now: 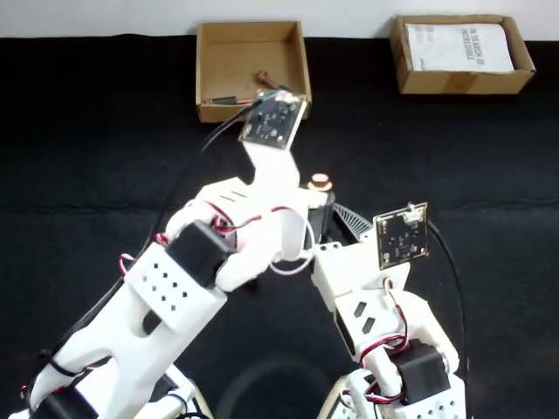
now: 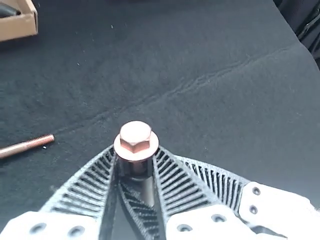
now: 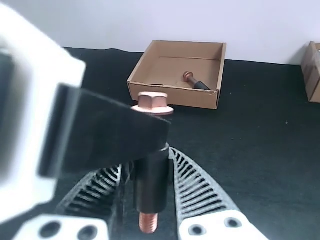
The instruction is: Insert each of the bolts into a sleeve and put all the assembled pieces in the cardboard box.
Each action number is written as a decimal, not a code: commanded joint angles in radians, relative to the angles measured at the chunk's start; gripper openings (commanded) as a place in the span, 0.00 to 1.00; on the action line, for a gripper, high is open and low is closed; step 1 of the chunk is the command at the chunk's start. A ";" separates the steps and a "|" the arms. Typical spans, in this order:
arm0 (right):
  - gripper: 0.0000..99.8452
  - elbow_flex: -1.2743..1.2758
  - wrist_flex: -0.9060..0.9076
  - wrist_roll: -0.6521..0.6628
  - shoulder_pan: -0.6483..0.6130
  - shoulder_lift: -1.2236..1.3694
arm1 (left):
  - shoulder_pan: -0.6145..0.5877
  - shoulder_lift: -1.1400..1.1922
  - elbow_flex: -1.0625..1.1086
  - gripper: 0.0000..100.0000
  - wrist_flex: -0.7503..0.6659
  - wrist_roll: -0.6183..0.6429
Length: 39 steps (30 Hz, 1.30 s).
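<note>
the left claw point(image 2: 135, 152) is closed round the top of a black sleeve point(image 3: 151, 185), just under the copper head of a bolt point(image 3: 154, 102) that stands upright in it. the right claw point(image 3: 150, 160) is clamped on the same sleeve lower down, and the bolt's threaded tip pokes out below its fingers. both claws therefore hold one piece between them, raised above the black worktop point(image 2: 200, 75).

farther out, a loose bolt point(image 2: 27, 146) lies flat on the worktop with no sleeve on it. beyond that sits the cardboard box point(image 3: 172, 97), well apart from the claws, with two finished pieces point(image 3: 195, 82) lying inside.

the bolt looks pushed all the way through, so the joining step seems as good as done for this pair. the step in hand is likely the handover. next, one claw needs to let go while the other keeps its grip. the holding arm then has to carry the piece over the box wall and release it inside. the risk is the bolt sliding back out if the piece is tipped head-down on the way. the loose bolt suggests at least one more pair is left to do.
</note>
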 commanded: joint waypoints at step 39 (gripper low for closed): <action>0.01 -0.750 -0.163 0.137 0.119 0.794 | -0.700 -1.067 0.875 0.01 -0.344 -0.414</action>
